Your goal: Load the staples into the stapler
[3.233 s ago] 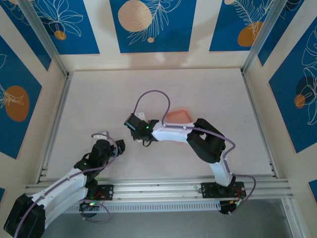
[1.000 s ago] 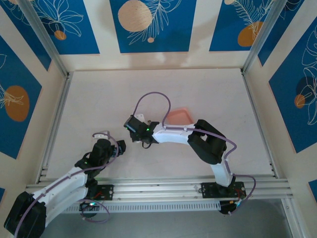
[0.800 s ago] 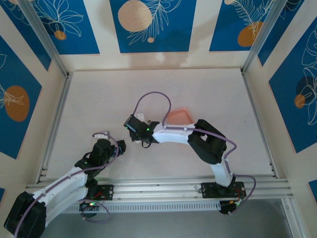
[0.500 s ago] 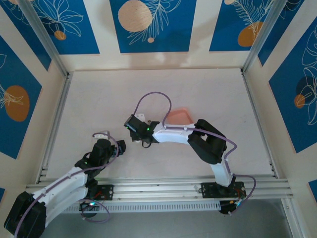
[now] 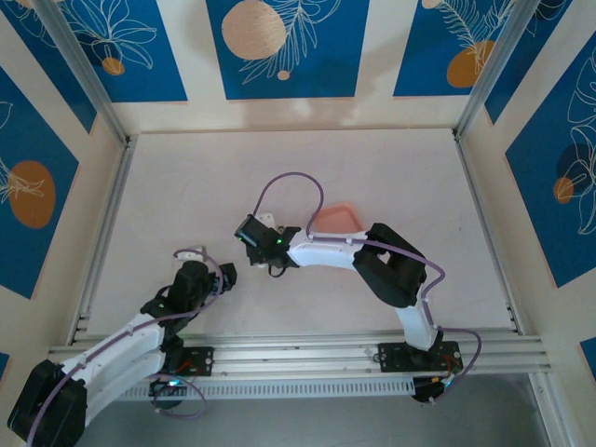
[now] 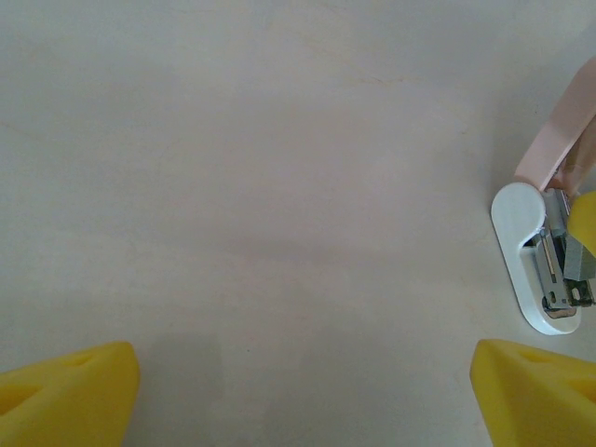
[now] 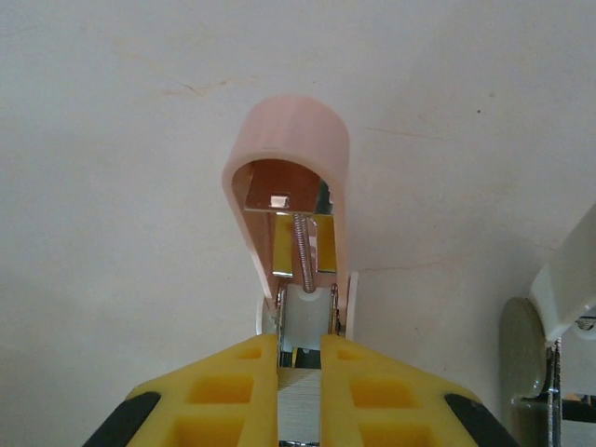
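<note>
Yellow fingers [image 7: 242, 391] of the right gripper [image 7: 300, 363] are clamped on the grey staples [image 7: 300, 408], just at the mouth of the opened stapler [image 7: 291, 149]; the left gripper [image 6: 300, 377] waits nearby, spread wide. Over the last seconds the right arm has shifted only slightly, so I judge the strip is being aligned, not yet seated. No writing is readable.
</note>
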Available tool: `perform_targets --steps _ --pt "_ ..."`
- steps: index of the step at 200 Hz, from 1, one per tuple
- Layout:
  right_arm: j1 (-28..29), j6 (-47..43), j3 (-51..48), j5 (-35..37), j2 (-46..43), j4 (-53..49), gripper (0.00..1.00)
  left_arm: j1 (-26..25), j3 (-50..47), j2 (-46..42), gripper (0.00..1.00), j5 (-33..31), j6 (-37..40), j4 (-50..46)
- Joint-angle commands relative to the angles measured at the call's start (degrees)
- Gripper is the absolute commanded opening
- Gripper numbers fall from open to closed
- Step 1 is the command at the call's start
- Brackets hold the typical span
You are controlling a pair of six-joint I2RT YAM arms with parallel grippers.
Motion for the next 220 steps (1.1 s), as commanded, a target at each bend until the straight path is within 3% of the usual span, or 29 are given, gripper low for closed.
perform_targets --steps 1,89,220 --pt "-0.25 0.86 0.02 -0.60 0.53 -0.89 0.15 0.50 0.85 -0.07 0.92 0.17 0.07 0.64" --pt "1.07 -1.38 -1.38 1.08 -1.93 2.10 0.15 0.49 0.84 -0.16 0.92 0.17 0.36 0.63" --pt "0.19 0.38 -0.73 1.27 -0.33 -1.50 0.15 0.49 0.75 0.28 0.92 0.35 0.36 0.96"
